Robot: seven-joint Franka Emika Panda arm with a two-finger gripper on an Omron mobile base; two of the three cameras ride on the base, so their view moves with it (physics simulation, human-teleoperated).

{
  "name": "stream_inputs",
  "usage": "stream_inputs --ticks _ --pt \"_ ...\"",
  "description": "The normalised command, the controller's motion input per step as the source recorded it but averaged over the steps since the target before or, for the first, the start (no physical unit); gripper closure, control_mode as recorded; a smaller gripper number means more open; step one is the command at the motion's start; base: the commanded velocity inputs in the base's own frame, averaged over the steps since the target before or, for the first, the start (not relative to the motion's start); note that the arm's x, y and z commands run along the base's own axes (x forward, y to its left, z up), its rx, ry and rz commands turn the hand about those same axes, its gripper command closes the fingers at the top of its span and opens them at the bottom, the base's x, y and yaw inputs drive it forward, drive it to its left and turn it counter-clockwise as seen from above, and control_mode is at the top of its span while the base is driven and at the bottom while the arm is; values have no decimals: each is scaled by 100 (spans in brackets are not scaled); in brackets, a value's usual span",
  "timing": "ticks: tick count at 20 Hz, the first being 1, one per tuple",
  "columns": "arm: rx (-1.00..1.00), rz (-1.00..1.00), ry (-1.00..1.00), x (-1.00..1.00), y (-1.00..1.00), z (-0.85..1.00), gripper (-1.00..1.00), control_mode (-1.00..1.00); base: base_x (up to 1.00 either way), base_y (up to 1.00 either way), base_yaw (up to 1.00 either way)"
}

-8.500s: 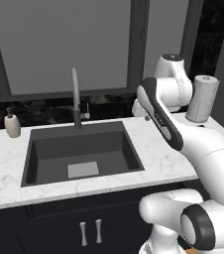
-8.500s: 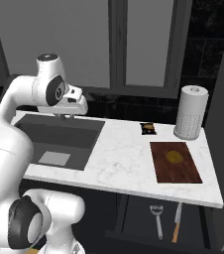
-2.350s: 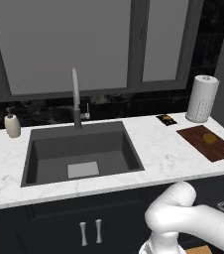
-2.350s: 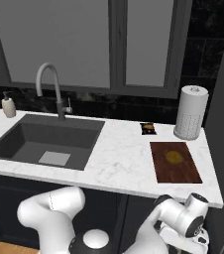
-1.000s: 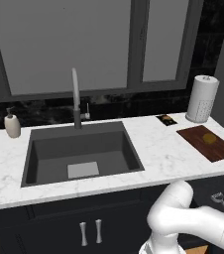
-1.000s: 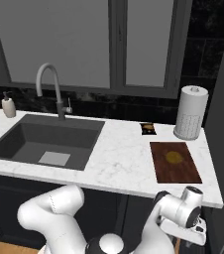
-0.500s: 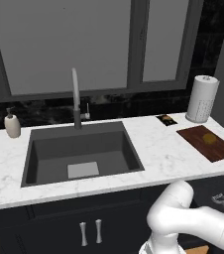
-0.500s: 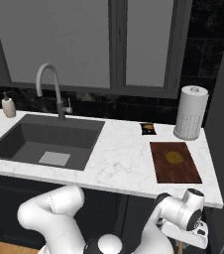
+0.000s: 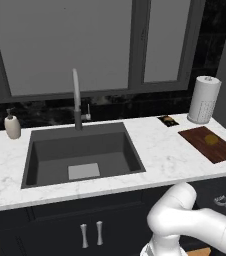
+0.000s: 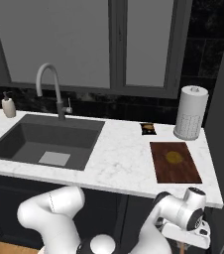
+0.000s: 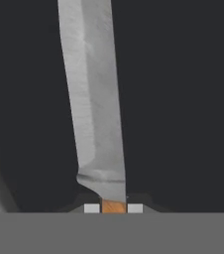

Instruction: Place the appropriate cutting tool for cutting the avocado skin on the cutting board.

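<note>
Slim pale grey-silver knife blade (image 11: 95,104) running lengthwise straight away from end effector (image 11: 114,208), orange handle pinched between fingertips, no legible markings.

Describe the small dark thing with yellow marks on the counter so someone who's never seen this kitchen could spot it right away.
Start at the white marble counter right of the sink and find the tall white paper towel roll by the back wall. Just left of the roll lies the small dark rectangle with yellow marks. It is much smaller than the reddish-brown cutting board in front of it and lies closer to the wall.
</note>
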Motion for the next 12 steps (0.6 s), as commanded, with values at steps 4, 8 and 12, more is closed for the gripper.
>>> stream_inputs --ticks 4,8,12 --pt "0 25 0 -21 0 29 100 -100 0 0 0" --pt "0 32 0 -38 7 30 100 -100 0 0 0" --pt "0 31 0 -57 8 34 100 -100 0 0 0"
